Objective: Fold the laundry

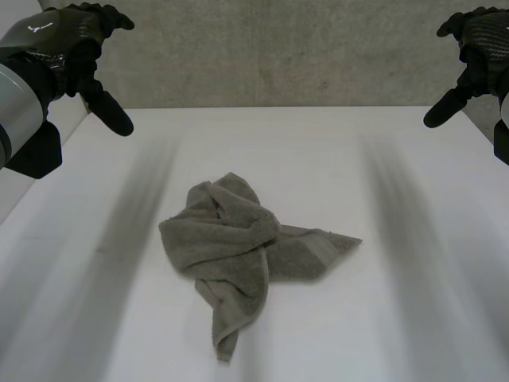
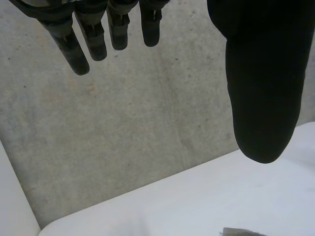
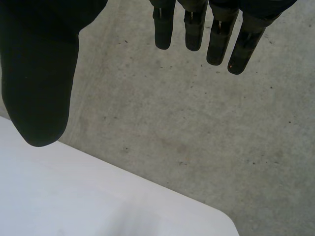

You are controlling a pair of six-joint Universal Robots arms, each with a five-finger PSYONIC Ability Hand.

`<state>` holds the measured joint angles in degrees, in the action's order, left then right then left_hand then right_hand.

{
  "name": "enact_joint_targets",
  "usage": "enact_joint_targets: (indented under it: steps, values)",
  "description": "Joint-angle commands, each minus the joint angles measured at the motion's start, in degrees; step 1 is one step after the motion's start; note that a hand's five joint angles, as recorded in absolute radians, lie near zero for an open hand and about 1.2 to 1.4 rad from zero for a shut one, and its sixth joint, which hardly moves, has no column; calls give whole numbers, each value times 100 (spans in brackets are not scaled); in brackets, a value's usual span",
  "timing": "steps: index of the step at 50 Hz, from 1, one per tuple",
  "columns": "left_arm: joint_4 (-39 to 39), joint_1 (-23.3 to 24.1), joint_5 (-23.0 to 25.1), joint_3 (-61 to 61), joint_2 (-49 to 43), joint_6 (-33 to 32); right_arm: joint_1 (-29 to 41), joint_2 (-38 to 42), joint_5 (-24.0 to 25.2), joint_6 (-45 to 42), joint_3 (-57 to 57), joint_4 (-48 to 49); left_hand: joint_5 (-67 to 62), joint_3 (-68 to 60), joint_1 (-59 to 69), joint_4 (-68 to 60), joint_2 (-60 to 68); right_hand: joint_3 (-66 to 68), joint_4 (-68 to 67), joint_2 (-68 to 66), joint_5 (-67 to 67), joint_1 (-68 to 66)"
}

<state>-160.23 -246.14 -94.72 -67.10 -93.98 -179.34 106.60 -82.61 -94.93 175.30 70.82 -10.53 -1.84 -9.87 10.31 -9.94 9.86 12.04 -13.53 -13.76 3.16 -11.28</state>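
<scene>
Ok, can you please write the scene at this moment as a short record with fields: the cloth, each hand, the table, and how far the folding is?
cloth: grey-brown towel, crumpled in a heap
cloth place: near the middle of the white table
left hand: raised over the far left side, fingers straight, holds nothing, apart from the towel
right hand: raised over the far right side, fingers straight, holds nothing, apart from the towel
background: grey wall behind the table
folding: not yet begun
</scene>
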Motion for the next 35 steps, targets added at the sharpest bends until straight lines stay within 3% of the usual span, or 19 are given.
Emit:
enact_joint_targets:
  steps: [1, 10, 15, 20, 26, 30, 35]
  values:
    - [-43, -31, 120, -84, -23, -4, 27, -18, 107, -93, 55, 25, 163, -34, -10, -28, 35, -204, 353, 376, -316, 128]
    - [-413, -101, 515, -313, -516, -154, 62, 263, 810, -286, 134, -898, 163, -34, -10, -28, 35, -204, 353, 376, -316, 128]
    - [-448, -163, 884, -295, -1507, -565, 439, 868, 1038, 1029, 405, -960, 163, -34, -10, -28, 35, -204, 353, 376, -316, 128]
    - [-413, -163, 1095, -391, -2149, -1224, 834, 1342, 1021, 1419, 880, -417, 163, -34, -10, -28, 35, -204, 353, 376, -316, 128]
    - [-465, -154, 1131, -988, -2335, -1726, 1520, 1984, 933, 1095, 1258, 401, 45, -151, 107, -145, 152, -204, 353, 376, -316, 128]
    - [-597, -163, 1113, -1262, -2326, -1806, 1618, 2232, 836, 707, 1356, 702, -191, -387, 343, -381, 389, -204, 353, 376, -316, 128]
    - [-747, -145, 1104, -1526, -2300, -1824, 1723, 2451, 669, 136, 1382, 939, -1284, -1481, 1437, -1474, 1482, 1772, -1623, -1601, 1660, -1848]
